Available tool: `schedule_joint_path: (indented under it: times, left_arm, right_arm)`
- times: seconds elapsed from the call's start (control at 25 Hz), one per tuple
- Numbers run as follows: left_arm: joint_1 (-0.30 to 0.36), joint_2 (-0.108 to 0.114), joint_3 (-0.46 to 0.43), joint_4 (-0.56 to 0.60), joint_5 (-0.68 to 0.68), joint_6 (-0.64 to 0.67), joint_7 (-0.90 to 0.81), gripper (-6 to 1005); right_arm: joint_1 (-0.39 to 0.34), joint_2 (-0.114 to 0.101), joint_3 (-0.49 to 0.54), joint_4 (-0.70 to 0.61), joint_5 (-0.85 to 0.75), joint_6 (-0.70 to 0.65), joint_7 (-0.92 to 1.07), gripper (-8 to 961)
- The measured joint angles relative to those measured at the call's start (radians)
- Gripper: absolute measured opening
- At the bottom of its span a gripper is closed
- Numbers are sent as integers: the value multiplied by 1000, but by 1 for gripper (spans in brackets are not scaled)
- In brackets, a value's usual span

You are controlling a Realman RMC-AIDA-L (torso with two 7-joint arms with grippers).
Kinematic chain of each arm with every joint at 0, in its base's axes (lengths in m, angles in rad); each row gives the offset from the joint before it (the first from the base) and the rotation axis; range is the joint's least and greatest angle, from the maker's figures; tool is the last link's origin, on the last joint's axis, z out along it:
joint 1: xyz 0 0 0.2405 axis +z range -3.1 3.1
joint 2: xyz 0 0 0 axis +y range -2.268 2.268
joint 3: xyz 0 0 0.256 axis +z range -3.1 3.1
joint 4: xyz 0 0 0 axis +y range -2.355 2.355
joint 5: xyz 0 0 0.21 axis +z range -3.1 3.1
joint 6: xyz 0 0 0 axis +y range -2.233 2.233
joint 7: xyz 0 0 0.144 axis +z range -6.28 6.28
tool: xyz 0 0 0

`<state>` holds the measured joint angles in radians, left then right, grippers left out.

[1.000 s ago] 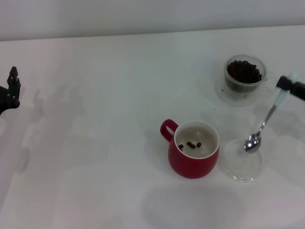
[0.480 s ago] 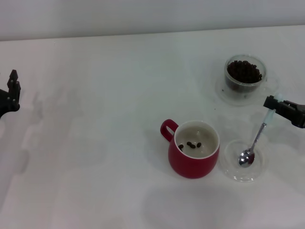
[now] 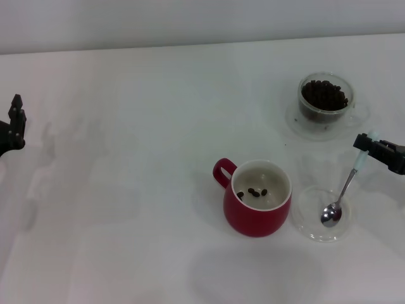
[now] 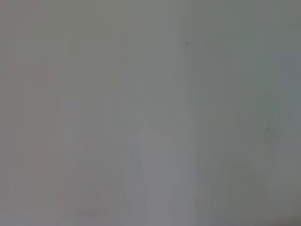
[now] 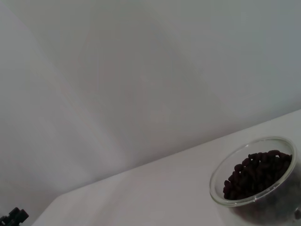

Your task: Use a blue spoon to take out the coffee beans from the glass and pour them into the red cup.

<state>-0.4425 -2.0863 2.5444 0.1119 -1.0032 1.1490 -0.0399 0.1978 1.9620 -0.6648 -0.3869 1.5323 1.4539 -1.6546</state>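
While the left gripper (image 3: 14, 123) sits at the far left edge of the head view, apart from everything else and with its finger spacing impossible to judge, the right gripper (image 3: 370, 144) reaches in from the right edge and pinches the pale end of the blue spoon (image 3: 342, 192). That spoon slants down and to the left, its shiny bowl resting in the flat clear dish (image 3: 314, 233) at the lower right, and the bowl looks bare of beans.

Just left of the dish, almost touching its rim, stands the red cup (image 3: 256, 215) with its handle turned to the upper left; three or four coffee beans (image 3: 254, 192) lie on its cream inside. Up in the upper right stands the glass (image 3: 326, 96), well filled with dark beans, on its clear saucer base and near the right edge of the white table (image 3: 139, 190). A bare strip of table separates the glass from the dish and cup. The whole left half and the lower band of the frame are plain white surface.

From the right wrist view, only the glass (image 5: 254, 176) shows closely at the lower right corner, beans piled near its rim, with a pale wall behind; the left gripper (image 5: 13, 217) is a dark speck at the lower left. From the left wrist view comes only a blank grey surface.
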Motion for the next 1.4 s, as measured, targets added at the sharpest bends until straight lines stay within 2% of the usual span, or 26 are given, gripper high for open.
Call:
schedule_joint_path:
  times: [1.08,1.4]
  left_arm:
    - [-13,0,-2,0,0,-3,0,377]
    - [-13,0,1,0,0,-3,0,378]
  right_arm:
    - [20,2,-7,10,-8,-37,8,214]
    - [25,-5,42,3,3,-37,-24,219]
